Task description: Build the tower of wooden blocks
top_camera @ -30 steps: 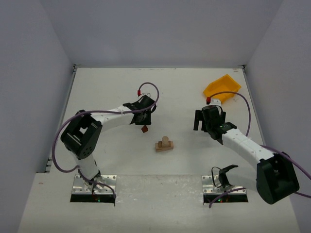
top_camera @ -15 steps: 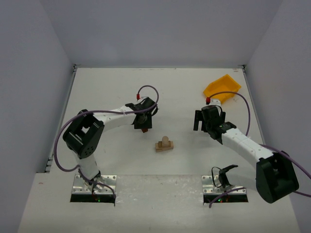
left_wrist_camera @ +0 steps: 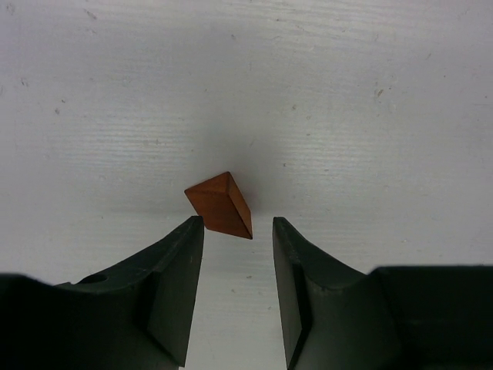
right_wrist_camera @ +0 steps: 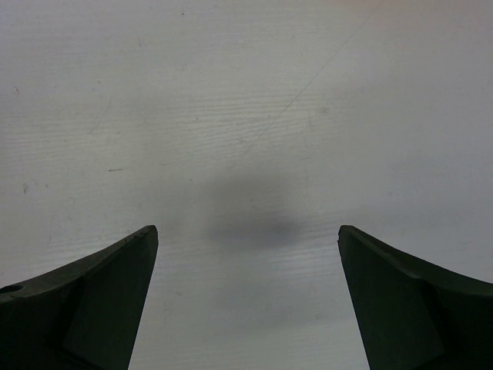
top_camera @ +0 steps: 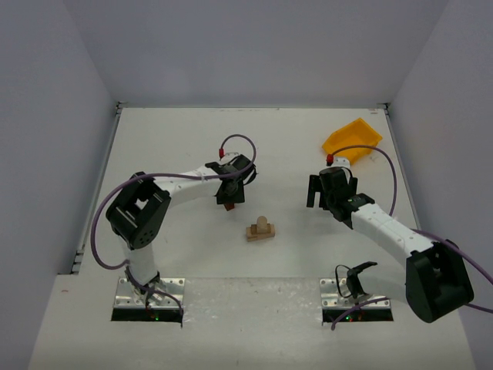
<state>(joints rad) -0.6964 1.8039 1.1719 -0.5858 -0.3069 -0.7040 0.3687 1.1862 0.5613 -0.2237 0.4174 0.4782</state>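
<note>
The wood block tower [top_camera: 261, 229] stands mid-table: a pale oblong block with a smaller pale piece on top. A dark reddish-brown block [left_wrist_camera: 219, 205] lies tilted on the table to its upper left, also visible as the reddish-brown block [top_camera: 228, 206] in the top view. My left gripper [left_wrist_camera: 237, 223] hovers over it, open, the block's near corner just between the fingertips without touching them. In the top view the left gripper [top_camera: 231, 193] covers part of the block. My right gripper [right_wrist_camera: 248, 231] is wide open over bare table, seen as the right gripper [top_camera: 323, 193] to the right of the tower.
A yellow plastic bin [top_camera: 352, 139] sits at the back right near the table's far edge. White walls enclose the table on three sides. Purple cables loop off both arms.
My left gripper has moved closer over the reddish-brown block and its jaws have spread a little. The right arm and the tower have not moved.
</note>
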